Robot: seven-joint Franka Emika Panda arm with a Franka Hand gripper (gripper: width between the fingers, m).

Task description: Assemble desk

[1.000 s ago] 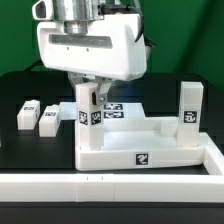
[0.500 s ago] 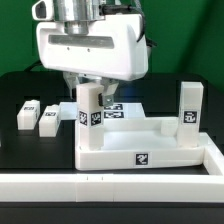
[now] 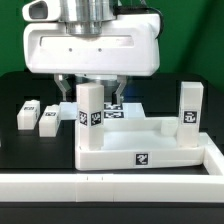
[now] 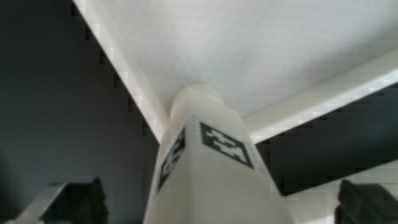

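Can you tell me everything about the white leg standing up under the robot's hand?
The leg is a small square white post that looks like plastic. It has black-and-white tags on the two sides that show. It stands upright with its lower end set in the corner of the desk top at the exterior view's left. The gripper hangs over it, open, with one finger on each side. Neither finger seems to touch it.

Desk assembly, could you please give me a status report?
Gripper open, astride upright leg. Second leg standing on desk top; two loose legs alongside. No obstruction seen.
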